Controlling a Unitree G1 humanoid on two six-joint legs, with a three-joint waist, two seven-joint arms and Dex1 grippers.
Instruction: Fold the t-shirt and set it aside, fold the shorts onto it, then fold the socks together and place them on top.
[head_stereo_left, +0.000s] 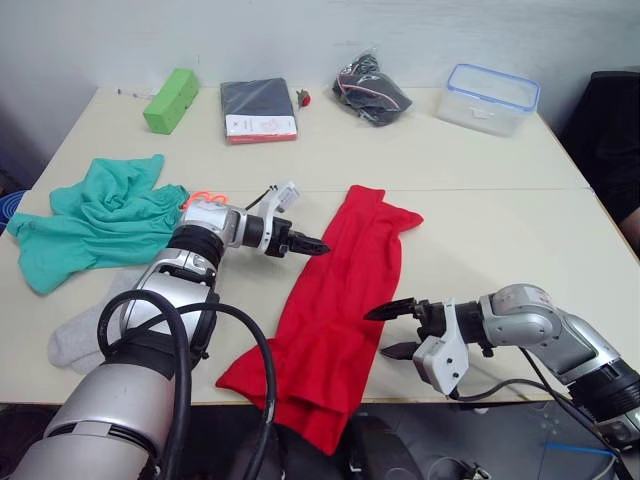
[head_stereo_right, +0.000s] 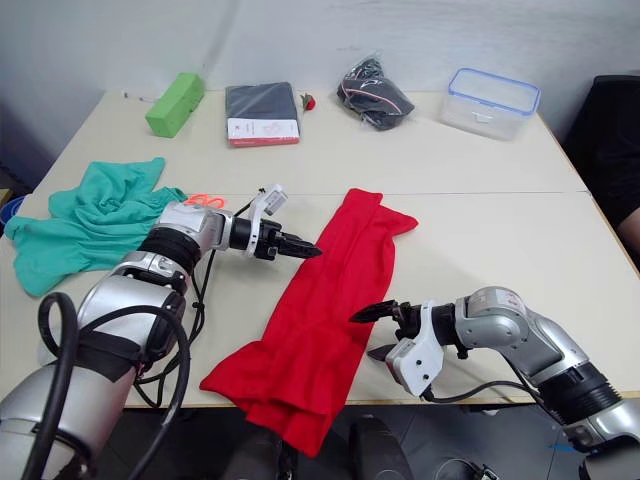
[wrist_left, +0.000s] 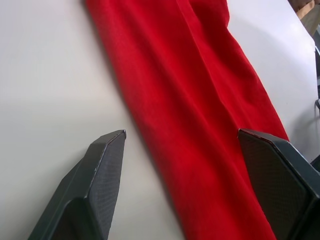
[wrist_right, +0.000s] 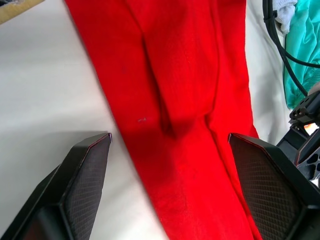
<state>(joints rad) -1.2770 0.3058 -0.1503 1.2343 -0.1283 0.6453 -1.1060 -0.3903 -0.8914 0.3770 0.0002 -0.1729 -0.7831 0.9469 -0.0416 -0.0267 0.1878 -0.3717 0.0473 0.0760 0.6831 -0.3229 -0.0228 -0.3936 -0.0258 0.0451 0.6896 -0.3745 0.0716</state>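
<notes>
The red t-shirt (head_stereo_left: 340, 300) lies as a long narrow strip, running diagonally across the table, and its near end hangs over the front edge. My left gripper (head_stereo_left: 318, 247) is open at the strip's left edge, near its far half, with cloth between the fingers (wrist_left: 105, 165). My right gripper (head_stereo_left: 392, 331) is open at the strip's right edge, nearer the front, fingers (wrist_right: 85, 170) spread over the cloth. The teal shorts (head_stereo_left: 100, 215) lie crumpled at the left, their orange drawstring (head_stereo_left: 203, 197) showing. A grey sock (head_stereo_left: 80, 338) lies at the front left, partly behind my left arm.
Along the back of the table (head_stereo_left: 480, 230) stand a green block (head_stereo_left: 171, 100), a dark flat package (head_stereo_left: 258, 110), a black bundle in a bag (head_stereo_left: 371, 88) and a clear box with a blue rim (head_stereo_left: 490, 98). A dark chair (head_stereo_left: 610, 140) is at the right.
</notes>
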